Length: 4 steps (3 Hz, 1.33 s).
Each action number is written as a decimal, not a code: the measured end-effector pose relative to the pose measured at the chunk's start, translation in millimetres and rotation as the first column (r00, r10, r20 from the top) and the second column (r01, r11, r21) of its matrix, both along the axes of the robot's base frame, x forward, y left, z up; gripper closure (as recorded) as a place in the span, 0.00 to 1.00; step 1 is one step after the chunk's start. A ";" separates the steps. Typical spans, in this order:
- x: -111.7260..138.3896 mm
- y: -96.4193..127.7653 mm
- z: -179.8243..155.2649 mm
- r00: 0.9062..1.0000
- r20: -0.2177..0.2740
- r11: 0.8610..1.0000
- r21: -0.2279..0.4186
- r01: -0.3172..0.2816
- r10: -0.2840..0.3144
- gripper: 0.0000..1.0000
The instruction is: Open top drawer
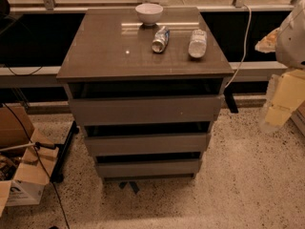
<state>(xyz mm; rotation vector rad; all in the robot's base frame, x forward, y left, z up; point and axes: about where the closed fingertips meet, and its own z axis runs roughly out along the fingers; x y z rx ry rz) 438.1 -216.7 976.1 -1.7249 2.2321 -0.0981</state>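
The grey-brown cabinet stands in the middle of the camera view with three handleless drawers stacked in its front. The top drawer is the widest, with a plain flat panel and a dark gap above it under the cabinet top. It looks pushed in, and none of its box shows. My arm enters at the right edge, white at the top, and the gripper hangs pale and yellowish to the right of the cabinet, apart from the drawer and about level with it.
On the cabinet top lie a white bowl, a can on its side and a plastic bottle on its side. A cardboard box and cables sit on the floor at left. A white cable hangs at the cabinet's right.
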 end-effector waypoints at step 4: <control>48.6 57.2 -52.8 0.990 0.113 0.989 0.106 -0.100 0.088 0.00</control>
